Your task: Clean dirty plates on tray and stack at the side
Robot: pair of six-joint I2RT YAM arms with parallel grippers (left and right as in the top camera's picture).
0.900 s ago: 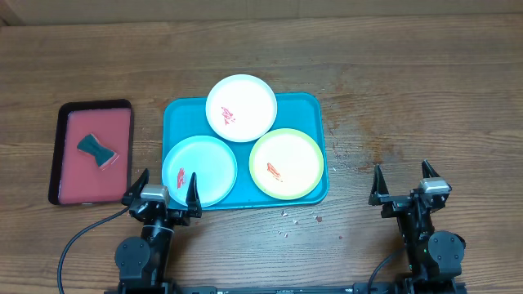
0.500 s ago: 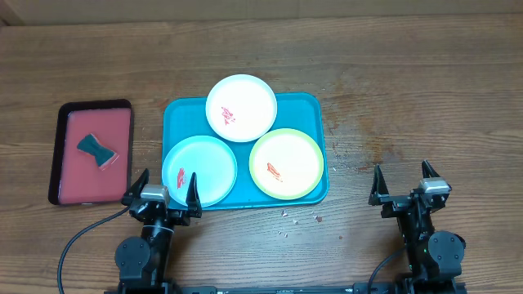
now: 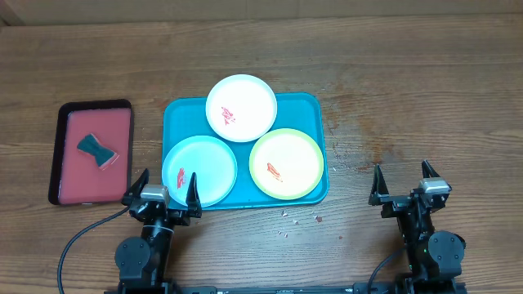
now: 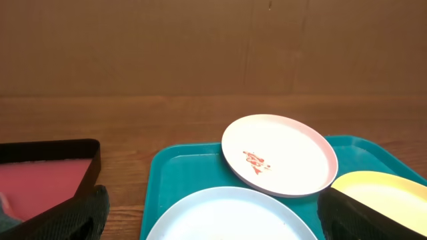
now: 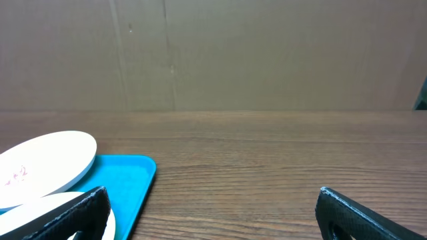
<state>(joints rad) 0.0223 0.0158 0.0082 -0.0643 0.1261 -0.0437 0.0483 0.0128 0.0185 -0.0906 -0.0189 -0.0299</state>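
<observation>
The turquoise tray lies mid-table and holds three plates with red smears: white at the back, light blue front left, yellow-green front right. My left gripper is open and empty at the tray's front left edge, its right fingertip over the blue plate's middle. In the left wrist view the white plate and blue plate show between the wide-apart fingers, the yellow-green plate beyond the right finger. My right gripper is open and empty, right of the tray.
A smaller dark-rimmed red tray at the left holds a dark green bow-shaped sponge. Small crumbs lie on the wooden table in front of and right of the turquoise tray.
</observation>
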